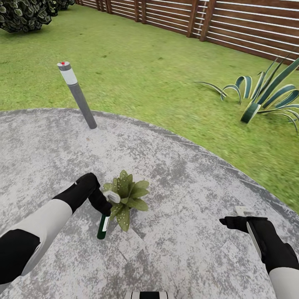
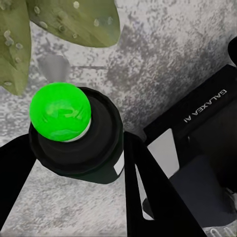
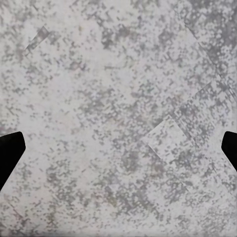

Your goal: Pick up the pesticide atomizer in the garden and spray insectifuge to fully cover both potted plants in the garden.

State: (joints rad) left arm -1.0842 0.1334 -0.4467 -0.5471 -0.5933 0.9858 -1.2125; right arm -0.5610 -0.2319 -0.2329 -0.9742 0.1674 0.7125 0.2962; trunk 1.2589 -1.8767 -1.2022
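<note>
Two arms in head view, both low over grey mottled patio [image 1: 178, 257]. L claw [image 1: 104, 203] pinches the pesticide atomizer [image 1: 102, 226], slim dark green bottle w/ white label, hanging below the claw and tilted slightly. Bottle is just beside one potted plant [image 1: 126, 197], a low rosette of pointed green leaves w/ pale speckles; claw sits at the rosette's left edge, overlapping the leaves from this angle; contact can't be judged. R claw [image 1: 245, 218] hovers over bare paving well apart from plant, nothing in it. Grey bollard light [image 1: 77, 93] w/ white band and red dot on top stands at patio rim, leaning in the frame. Lawn [image 1: 158, 79] beyond; striped agave [image 1: 265, 97] to the right, brown slatted fence [image 1: 232, 25] along the back, dark shrub [image 1: 20, 14] in far left corner.

L wrist view: atomizer [image 2: 81, 143] seen end-on, bright green round cap [image 2: 59, 112] on a dark body, white label edge visible. Black fingers [image 2: 148, 192] pressed against the body on both sides. Speckled plant leaves [image 2: 69, 19] close beyond the cap, paving underneath.

R wrist view: mottled paving [image 3: 118, 108]. Black fingertips [image 3: 9, 155] at opposite edges, spread wide, nothing between.
</note>
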